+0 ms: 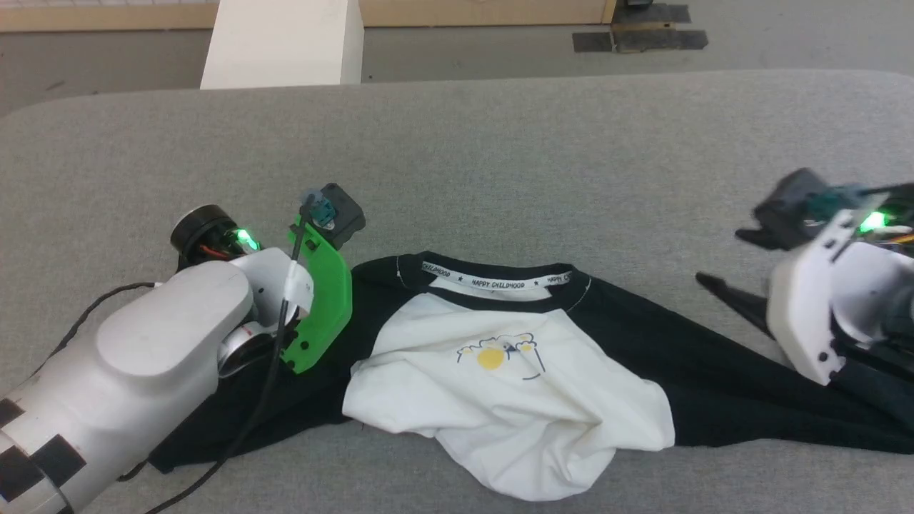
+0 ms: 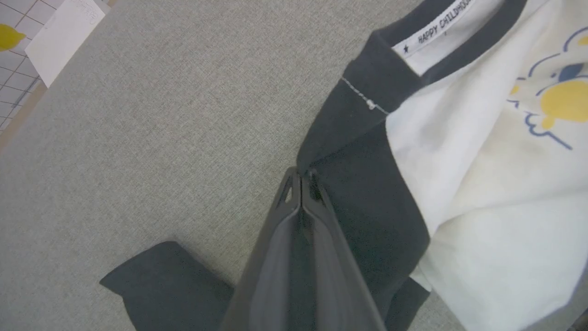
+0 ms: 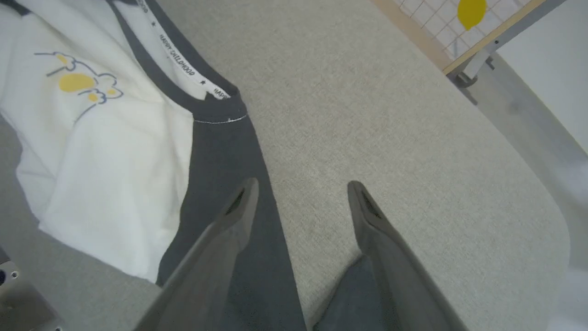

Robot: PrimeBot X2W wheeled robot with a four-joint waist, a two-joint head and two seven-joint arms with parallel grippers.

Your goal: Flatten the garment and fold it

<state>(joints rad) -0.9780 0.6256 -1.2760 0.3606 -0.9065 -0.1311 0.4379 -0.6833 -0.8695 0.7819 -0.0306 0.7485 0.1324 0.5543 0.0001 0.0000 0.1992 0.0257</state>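
Note:
The garment [image 1: 514,385] lies crumpled on the grey padded table [image 1: 500,157], collar towards the far side, white chest with the yellow-and-blue print facing up, and black sleeves spread left and right. In the left wrist view my left gripper [image 2: 301,177] is shut, its tips pinching the puckered edge of the black shoulder of the garment [image 2: 367,184]. In the head view the left arm's green bracket [image 1: 321,307] hides those fingers. My right gripper [image 3: 301,188] is moving, open, well above the right sleeve [image 3: 229,156], one finger over the black cloth and the other over bare table. It also shows at the right [image 1: 725,260].
A white pillar [image 1: 285,43] stands beyond the table's far edge, with dark tape patches [image 1: 639,36] on the floor behind. The table's rounded right corner [image 3: 542,207] is close to my right gripper. Bare grey surface spreads beyond the collar.

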